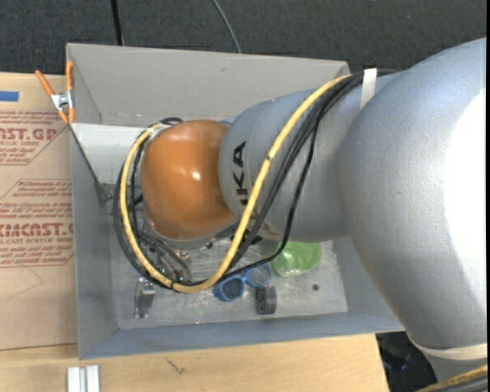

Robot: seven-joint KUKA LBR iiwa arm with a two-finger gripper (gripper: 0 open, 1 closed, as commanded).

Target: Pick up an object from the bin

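Arm (310,178): black letters "KA" stood on the grey link beside the orange cover, turned sideways; the letters before them were hidden by the cables.
Cardboard (28,186), top: large red print read "…CAST.GP", its start cut off.
Cardboard, lower: large red print again read "…CAST.G…", with "…LL-CAST ACRYLIC SHE…" in a smaller line under it.
Cardboard, small lines: red, too small to read.

Even overhead light, soft glare on orange cover (186,176), arm (408,194) shadowing bin floor (327,300)
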